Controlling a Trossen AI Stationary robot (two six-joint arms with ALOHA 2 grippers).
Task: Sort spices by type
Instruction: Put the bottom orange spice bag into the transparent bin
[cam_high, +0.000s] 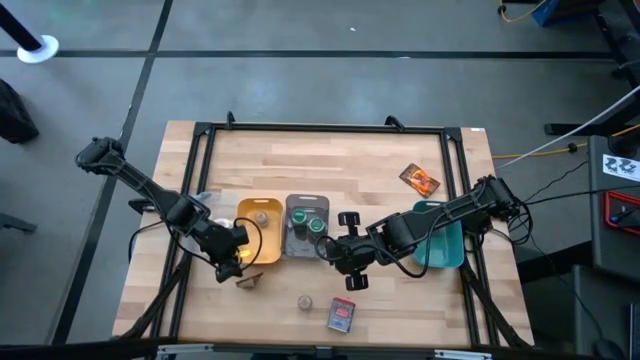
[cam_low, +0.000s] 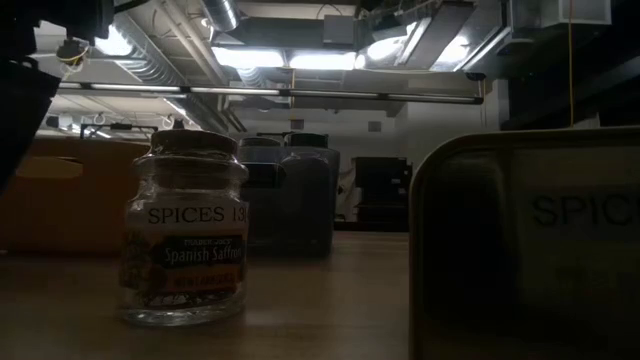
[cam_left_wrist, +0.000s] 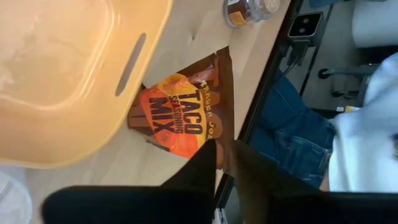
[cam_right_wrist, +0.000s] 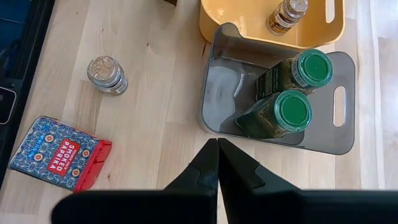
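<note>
My left gripper (cam_high: 240, 262) sits at the near left corner of the yellow tray (cam_high: 262, 262), slightly open above a brown-orange taco packet (cam_left_wrist: 177, 118). The second packet (cam_high: 420, 180) lies flat far right. My right gripper (cam_right_wrist: 217, 144) is shut and hovers beside the grey tray (cam_right_wrist: 217, 68), touching nothing. That tray holds two green-lidded jars (cam_right_wrist: 293, 112) (cam_right_wrist: 312, 68). One tan-grey jar (cam_right_wrist: 287, 14) stands in the yellow tray, another (cam_right_wrist: 107, 74) on the table near a red box (cam_right_wrist: 59, 152). A second red box is not visible. My left gripper holds nothing, and the taco packet's brown edge shows beyond the fingers (cam_left_wrist: 202, 163). The packet's opposite end (cam_left_wrist: 138, 115) lies against or under the yellow tray's corner. I cannot tell whether the packet is lifted.
A teal tray (cam_high: 445, 245) lies under the right arm, and a clear tray (cam_high: 203, 207) lies left of the yellow one. Beyond the table's near edge, a person's jeans (cam_left_wrist: 292, 134) show. The low view shows the saffron jar (cam_low: 185, 240) and the box (cam_low: 530, 250) close up.
</note>
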